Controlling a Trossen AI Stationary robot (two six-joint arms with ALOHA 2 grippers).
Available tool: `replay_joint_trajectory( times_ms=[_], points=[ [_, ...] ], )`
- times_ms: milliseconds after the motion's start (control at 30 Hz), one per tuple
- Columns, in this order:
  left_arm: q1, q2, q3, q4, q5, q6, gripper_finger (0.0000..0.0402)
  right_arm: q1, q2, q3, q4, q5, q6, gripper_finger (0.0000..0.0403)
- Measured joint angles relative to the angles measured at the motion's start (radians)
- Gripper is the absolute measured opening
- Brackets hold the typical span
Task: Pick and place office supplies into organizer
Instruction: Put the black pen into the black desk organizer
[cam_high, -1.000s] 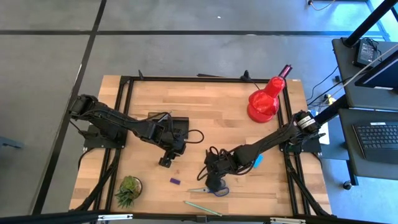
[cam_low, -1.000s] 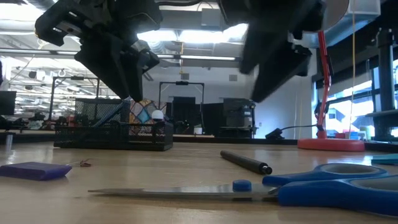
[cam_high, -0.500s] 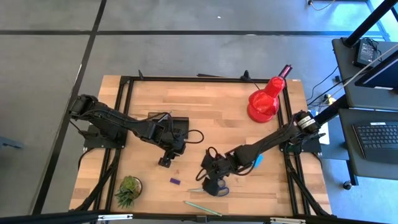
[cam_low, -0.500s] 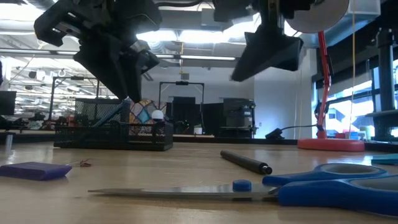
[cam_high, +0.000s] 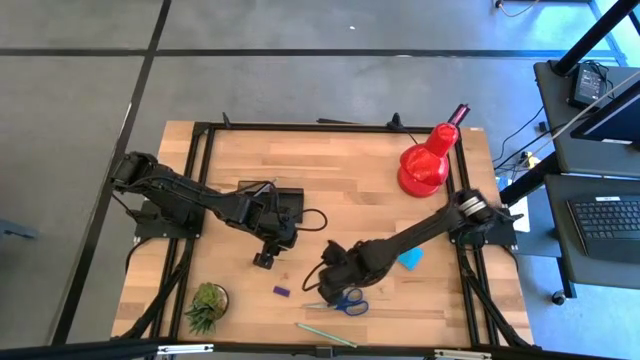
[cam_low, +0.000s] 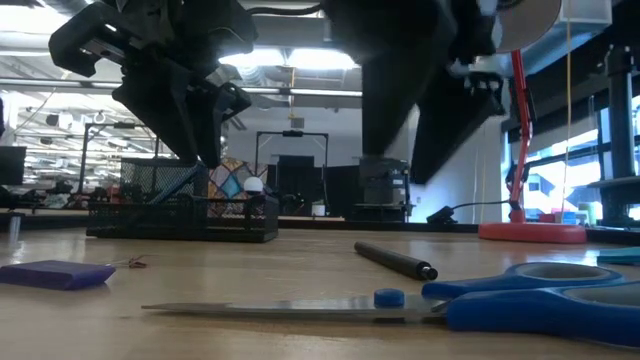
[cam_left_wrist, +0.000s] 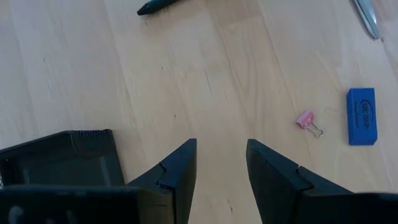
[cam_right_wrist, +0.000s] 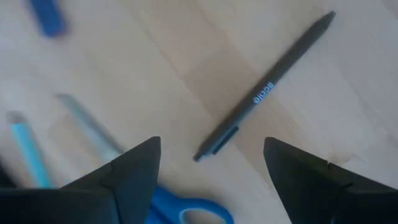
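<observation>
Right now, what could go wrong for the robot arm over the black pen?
The right gripper hangs open above the dark pen, but the blue scissors lie close beside it, so a finger might bump them. The round pen could also roll away across the table if pinched off-centre.

The left arm is stretched from the table's left edge toward the middle, its wrist bent down. The left hand (cam_high: 264, 259) is held above the tabletop with its two fingers (cam_left_wrist: 177, 171) parted. The right arm is extended from the right edge across toward the front centre. The right hand (cam_high: 327, 283) is held low, fingers (cam_right_wrist: 137, 168) spread wide apart.
</observation>
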Motion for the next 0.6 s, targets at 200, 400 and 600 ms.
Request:
replay_joint_trajectory(
  times_ms=[200,400,600],
  points=[
    [0.000,0.000,0.000,-0.005,0.000,-0.004,0.0134,0.000,0.109,0.088,-0.115,0.001,0.066,0.0288],
    [0.000,0.000,0.000,-0.036,0.000,-0.024,0.0134,0.000,0.130,0.091,-0.095,-0.006,0.138,0.0288],
    [0.000,0.000,0.000,-0.048,0.000,-0.024,0.0134,0.000,0.132,0.091,-0.062,-0.006,0.182,0.0288]
  ],
)
